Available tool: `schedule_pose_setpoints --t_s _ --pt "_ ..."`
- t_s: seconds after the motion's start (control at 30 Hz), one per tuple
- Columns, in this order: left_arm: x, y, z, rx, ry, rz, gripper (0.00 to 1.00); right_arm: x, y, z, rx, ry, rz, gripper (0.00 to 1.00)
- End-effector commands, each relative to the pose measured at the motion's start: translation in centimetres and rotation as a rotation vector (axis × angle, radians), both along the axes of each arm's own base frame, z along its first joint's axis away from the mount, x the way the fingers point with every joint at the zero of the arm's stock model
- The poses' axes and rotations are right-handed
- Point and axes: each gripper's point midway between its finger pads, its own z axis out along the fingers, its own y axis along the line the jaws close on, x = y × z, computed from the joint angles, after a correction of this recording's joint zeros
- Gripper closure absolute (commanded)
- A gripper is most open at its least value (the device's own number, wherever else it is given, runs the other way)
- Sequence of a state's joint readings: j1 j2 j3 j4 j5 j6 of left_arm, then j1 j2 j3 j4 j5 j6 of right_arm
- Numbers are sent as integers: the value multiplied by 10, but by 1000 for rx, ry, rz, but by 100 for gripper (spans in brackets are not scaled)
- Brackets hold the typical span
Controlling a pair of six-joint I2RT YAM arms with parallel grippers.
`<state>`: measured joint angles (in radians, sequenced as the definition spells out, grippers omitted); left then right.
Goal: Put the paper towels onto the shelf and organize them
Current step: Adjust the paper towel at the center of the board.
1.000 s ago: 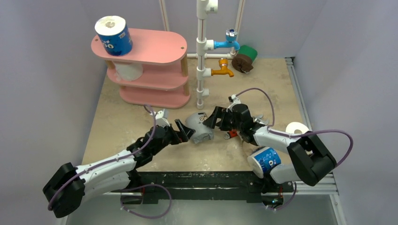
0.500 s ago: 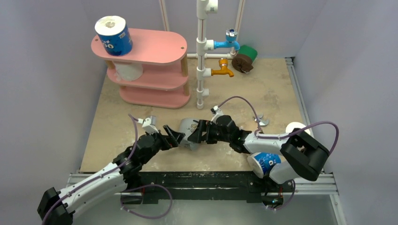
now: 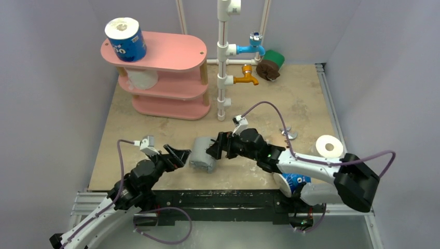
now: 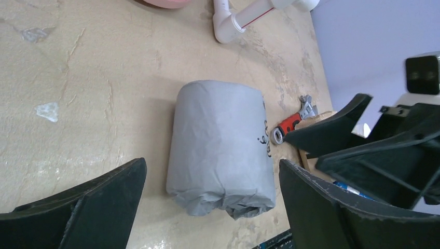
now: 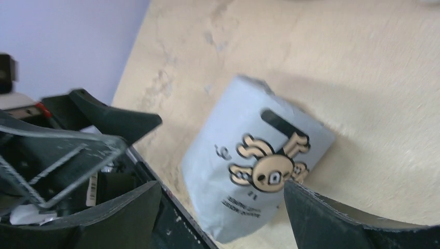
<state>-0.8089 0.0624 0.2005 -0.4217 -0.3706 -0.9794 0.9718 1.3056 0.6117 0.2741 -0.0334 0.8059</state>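
A grey-wrapped paper towel roll (image 3: 202,154) lies on its side near the table's front edge. My left gripper (image 3: 177,155) is open just to its left. In the left wrist view the roll (image 4: 220,145) lies ahead of and between that gripper's (image 4: 211,168) spread fingers, touching neither. My right gripper (image 3: 217,148) is open at the roll's right end. In the right wrist view the roll's printed side (image 5: 254,166) sits between that gripper's (image 5: 222,189) fingertips, with a gap on the left. The pink shelf (image 3: 171,52) holds a blue roll (image 3: 125,39) on top and a white roll (image 3: 141,79) on the middle tier.
A white pipe frame with taps (image 3: 223,62) stands beside the shelf. Green and brown rolls (image 3: 272,65) lie at the back. A white roll (image 3: 329,146) and a blue roll (image 3: 294,181) sit by the right arm. A red-handled wrench (image 4: 290,123) lies right of the grey roll.
The grey roll has come left and nearer, still lying on the table. The right gripper followed it; the left arm drew back toward its base.
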Motion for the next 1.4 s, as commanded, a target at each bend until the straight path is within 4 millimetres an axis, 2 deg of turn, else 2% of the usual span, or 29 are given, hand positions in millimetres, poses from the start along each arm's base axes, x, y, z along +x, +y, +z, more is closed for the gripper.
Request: schedule_pose_setpoints --t_s 0.0,0.27,0.43,0.6,0.83,0.97,1.17,1.37 --pt "-13 -3 8 -29 23 -56 2 34 -27 22 -55 -145 -106 10" --pt "-38 -47 26 -69 -30 -353 4 85 -19 21 -46 -239 -138 12" --pt "-57 -73 31 -102 -68 -546 6 98 -8 34 6 -289 -128 13" --pt "-60 -84 24 -117 -59 -602 7 109 4 42 31 -315 -123 14" --pt "-54 -87 -3 -85 21 -582 8 111 29 30 54 -268 -47 16" --pt "-46 -88 -6 -99 11 -545 8 105 38 18 55 -222 3 16" --pt "-31 -90 -7 -92 -4 -490 8 89 34 10 60 -177 40 18" --pt "-18 -96 -7 -75 -3 -470 7 68 14 3 59 -130 36 19"
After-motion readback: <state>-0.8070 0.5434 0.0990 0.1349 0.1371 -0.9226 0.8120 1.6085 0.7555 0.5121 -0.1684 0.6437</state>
